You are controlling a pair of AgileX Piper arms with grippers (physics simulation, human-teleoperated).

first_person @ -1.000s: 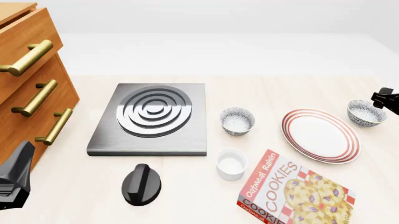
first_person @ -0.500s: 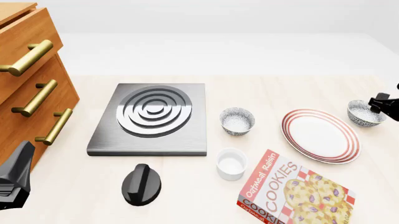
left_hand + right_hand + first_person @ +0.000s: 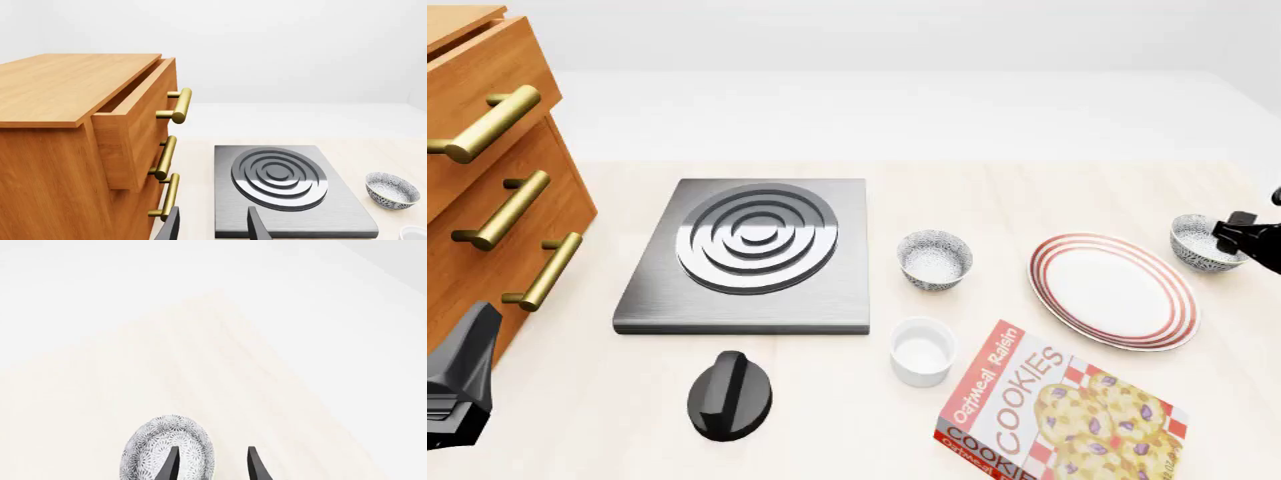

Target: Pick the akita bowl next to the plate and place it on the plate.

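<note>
The plate (image 3: 1114, 291), white with red rings, lies at the right of the table. Just beyond its right edge sits the akita bowl (image 3: 1198, 243), speckled grey outside and white inside. My right gripper (image 3: 1244, 236) overlaps this bowl's right side. In the right wrist view the right gripper (image 3: 212, 468) is open, with one finger (image 3: 171, 465) over the akita bowl (image 3: 160, 452) and the other beside its rim. A second, alike bowl (image 3: 936, 259) stands left of the plate. At the table's near left my left gripper (image 3: 212, 229) is open and holds nothing.
A grey stove plate (image 3: 751, 252) with rings lies centre left, with a black knob (image 3: 730, 396) in front of it. A plain white cup (image 3: 922, 351) and a cookie box (image 3: 1054, 412) sit near the front. A wooden drawer cabinet (image 3: 494, 190) fills the left.
My right gripper has moved lower and slightly left onto the right side of the akita bowl. Nothing else has moved.
</note>
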